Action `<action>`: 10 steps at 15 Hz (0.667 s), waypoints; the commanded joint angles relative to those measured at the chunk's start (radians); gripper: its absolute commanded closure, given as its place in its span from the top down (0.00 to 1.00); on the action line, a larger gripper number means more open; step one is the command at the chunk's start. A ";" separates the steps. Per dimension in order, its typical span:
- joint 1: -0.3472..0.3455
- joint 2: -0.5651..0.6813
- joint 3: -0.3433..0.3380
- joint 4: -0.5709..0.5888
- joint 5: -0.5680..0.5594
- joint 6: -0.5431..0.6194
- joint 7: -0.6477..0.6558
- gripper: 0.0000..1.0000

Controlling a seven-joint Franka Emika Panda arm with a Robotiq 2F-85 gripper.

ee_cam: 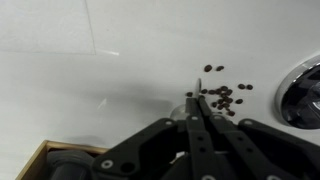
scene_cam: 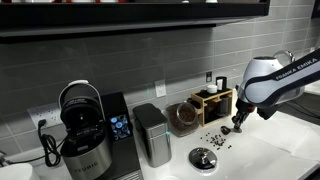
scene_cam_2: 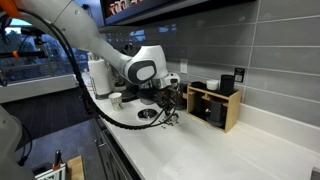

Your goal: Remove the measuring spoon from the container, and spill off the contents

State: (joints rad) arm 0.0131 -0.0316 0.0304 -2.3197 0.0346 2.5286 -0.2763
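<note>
A: State of the claw (ee_cam: 197, 108)?
B: Pressed shut, tips just above coffee beans (ee_cam: 222, 97) scattered on the desk (ee_cam: 60, 90); measuring spoon visible at the tips
A: The clear jar (scene_cam: 183, 117)?
B: Beside the wooden box (scene_cam: 213, 103), dark fill inside

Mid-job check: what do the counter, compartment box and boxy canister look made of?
Counter: smooth white, faintly glossy, perhaps laminate or stone. Compartment box: pale matte wood, by its tan colour. Boxy canister: likely brushed steel, grey with soft sheen.
</note>
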 commanded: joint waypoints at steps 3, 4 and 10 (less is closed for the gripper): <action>0.012 -0.050 0.007 -0.071 -0.090 0.079 0.025 0.01; 0.012 -0.053 0.009 -0.077 -0.112 0.094 0.033 0.01; 0.004 -0.072 0.021 -0.110 -0.311 0.133 0.146 0.01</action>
State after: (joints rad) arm 0.0186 -0.0694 0.0457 -2.3870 -0.1848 2.6332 -0.1956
